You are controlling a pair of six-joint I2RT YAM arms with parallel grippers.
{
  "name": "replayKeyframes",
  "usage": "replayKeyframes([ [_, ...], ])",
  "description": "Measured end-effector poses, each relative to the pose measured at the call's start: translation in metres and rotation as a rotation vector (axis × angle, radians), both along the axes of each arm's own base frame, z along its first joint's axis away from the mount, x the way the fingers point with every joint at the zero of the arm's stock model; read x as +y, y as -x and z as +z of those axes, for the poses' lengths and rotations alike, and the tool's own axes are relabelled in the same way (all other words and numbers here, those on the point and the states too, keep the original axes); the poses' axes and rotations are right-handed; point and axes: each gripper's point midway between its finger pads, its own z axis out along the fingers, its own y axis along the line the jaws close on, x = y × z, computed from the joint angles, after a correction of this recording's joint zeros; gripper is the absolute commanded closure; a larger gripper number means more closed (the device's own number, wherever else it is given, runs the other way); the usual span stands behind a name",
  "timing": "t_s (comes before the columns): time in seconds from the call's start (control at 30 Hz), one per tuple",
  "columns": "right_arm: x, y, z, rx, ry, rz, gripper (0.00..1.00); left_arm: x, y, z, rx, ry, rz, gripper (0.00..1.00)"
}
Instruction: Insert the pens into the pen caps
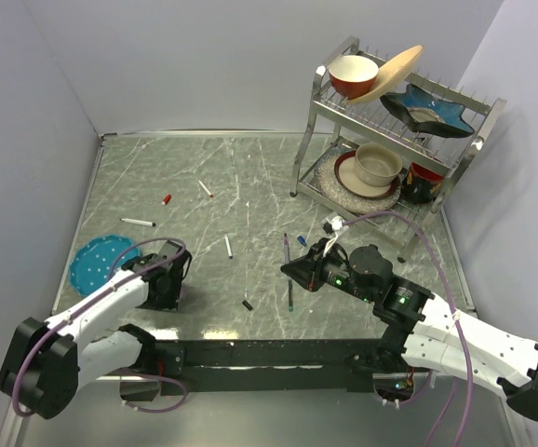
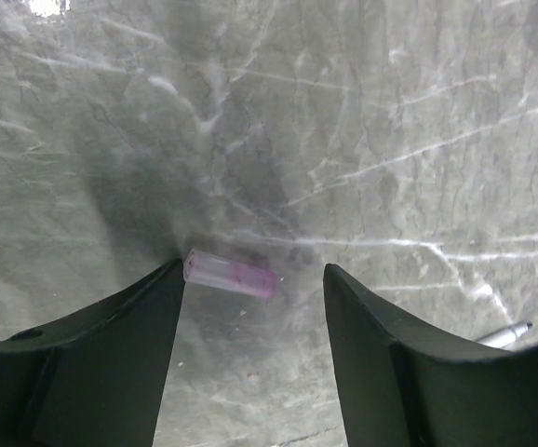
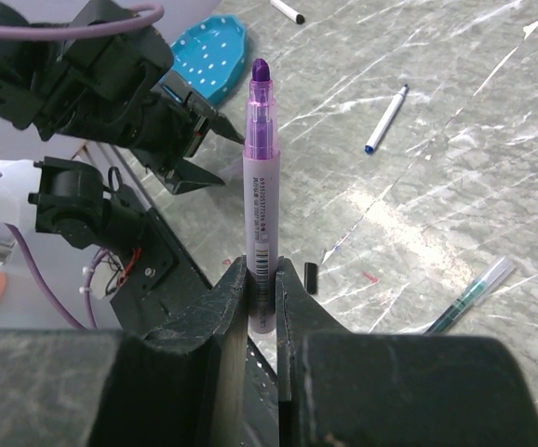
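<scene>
Left gripper (image 2: 253, 270) open astride the purple cap (image 2: 227, 273) by the tabletop's (image 2: 390, 140) near edge; my right gripper (image 3: 262, 279) pinches a purple pen (image 3: 259, 158).

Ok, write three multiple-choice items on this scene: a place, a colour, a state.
1. Where is the purple cap?
A. Lifted off the table
B. On the table between the left gripper's fingers
C. Pushed onto a pen

2. What colour is the pen in the right gripper?
A. Red
B. Black
C. Purple

3. How do the right gripper's jaws stand?
A. Shut on the pen
B. Wide open, empty
C. Shut on a cap

1 B: the left wrist view shows it lying between the spread fingers.
2 C: tip and barrel are purple.
3 A: both fingers press the upright barrel.
</scene>
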Motion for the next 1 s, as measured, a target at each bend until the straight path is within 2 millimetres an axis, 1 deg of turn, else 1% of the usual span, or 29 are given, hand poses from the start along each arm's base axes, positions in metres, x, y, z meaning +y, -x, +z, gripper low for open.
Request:
replayKeyframes([
  [0.23,0.000,0.000,-0.001,-0.003,0.005,0.001,1.00,0.002,-0.007,-0.002,0.041,-0.017,0.029,0.41],
  [0.6,-0.002,0.001,0.001,-0.007,0.000,0.002,1.00,0.007,-0.015,-0.005,0.070,0.007,0.088,0.48],
  [0.87,-0.002,0.002,0.003,-0.009,-0.004,0.005,1.00,0.006,-0.025,-0.005,0.109,-0.016,0.063,0.46],
  [1.0,-0.002,0.002,0.003,-0.011,-0.005,0.006,1.00,0.005,-0.027,-0.005,0.132,-0.023,0.056,0.44],
])
